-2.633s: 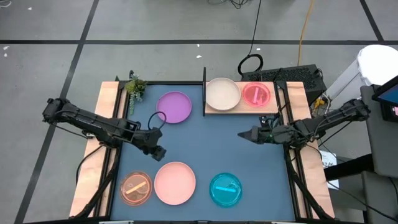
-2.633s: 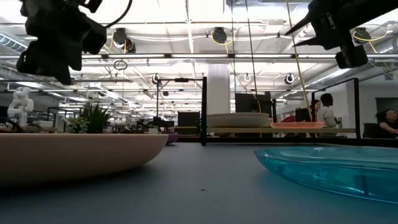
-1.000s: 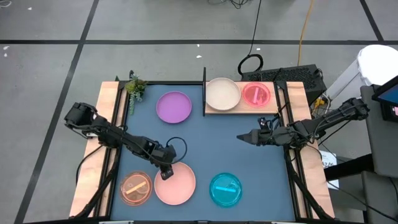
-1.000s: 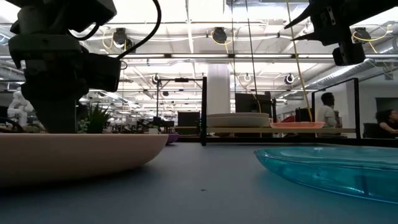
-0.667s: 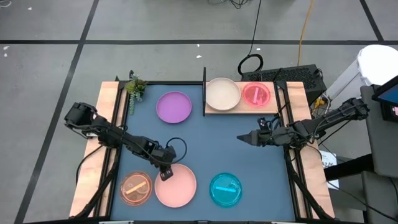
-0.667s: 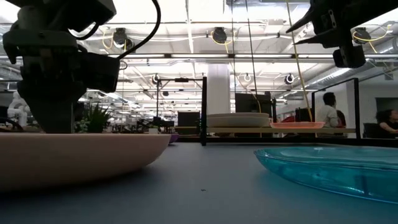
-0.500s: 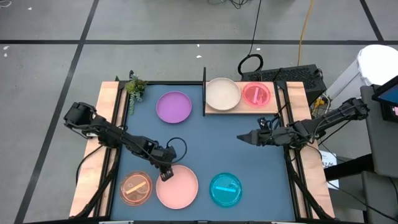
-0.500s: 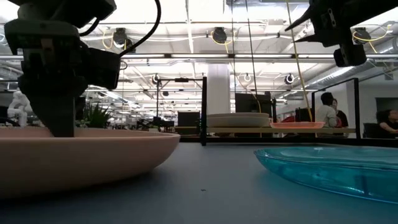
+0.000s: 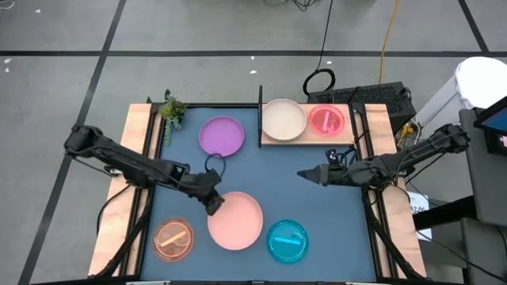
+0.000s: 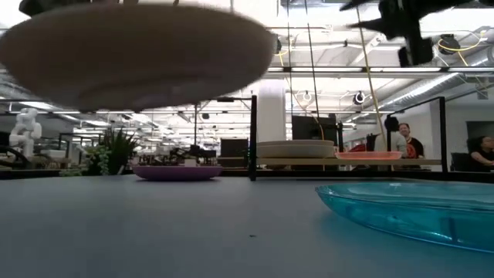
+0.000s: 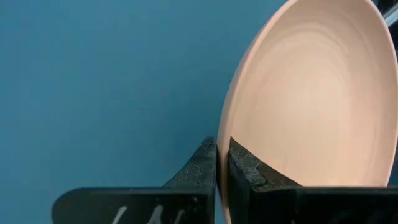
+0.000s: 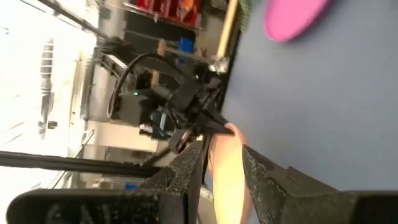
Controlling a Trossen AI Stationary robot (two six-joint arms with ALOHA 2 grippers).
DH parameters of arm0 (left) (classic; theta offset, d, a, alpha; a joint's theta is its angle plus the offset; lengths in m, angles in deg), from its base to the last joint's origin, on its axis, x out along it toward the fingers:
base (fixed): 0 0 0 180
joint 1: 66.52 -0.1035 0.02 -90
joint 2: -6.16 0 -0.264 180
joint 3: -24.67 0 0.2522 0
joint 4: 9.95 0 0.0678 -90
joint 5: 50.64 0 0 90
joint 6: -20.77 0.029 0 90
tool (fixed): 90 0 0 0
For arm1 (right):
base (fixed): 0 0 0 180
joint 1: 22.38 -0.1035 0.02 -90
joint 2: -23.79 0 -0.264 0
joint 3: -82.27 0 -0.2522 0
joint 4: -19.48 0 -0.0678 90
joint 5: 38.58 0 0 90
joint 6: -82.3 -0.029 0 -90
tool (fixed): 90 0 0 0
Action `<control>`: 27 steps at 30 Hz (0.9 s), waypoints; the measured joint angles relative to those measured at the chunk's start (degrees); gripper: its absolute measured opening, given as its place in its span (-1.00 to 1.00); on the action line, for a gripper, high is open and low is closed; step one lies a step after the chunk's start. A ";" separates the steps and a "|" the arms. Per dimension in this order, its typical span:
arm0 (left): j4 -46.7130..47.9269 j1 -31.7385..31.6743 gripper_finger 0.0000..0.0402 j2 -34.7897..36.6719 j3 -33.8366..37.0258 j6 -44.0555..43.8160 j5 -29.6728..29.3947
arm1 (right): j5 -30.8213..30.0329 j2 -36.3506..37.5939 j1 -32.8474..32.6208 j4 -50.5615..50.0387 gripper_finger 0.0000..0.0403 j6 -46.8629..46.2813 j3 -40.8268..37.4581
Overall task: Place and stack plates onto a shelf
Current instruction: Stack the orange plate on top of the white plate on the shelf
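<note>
In left hand [image 9: 212,205]: pink plate [image 9: 238,222] rim.

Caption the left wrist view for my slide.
Left gripper shut on the pink plate's rim above the blue mat.

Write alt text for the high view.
The left gripper is shut on the rim of the pink plate, between an orange dish and a cyan dish. A cream plate and magenta dish sit on the shelf; the right gripper hovers mid-table.
</note>
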 joint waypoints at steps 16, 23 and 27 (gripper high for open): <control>0.26 -7.24 -0.94 10.68 -5.93 0.75 -4.66 | -1.53 -12.67 0.44 -21.28 -0.50 16.35 27.00; 1.95 -12.68 -0.94 10.69 -11.25 3.58 -7.92 | -1.80 -15.89 2.04 -34.08 -0.50 23.06 39.36; 2.27 -15.00 -0.94 10.64 -13.18 6.76 -10.30 | -4.30 -17.22 2.47 -34.15 -0.50 34.81 43.67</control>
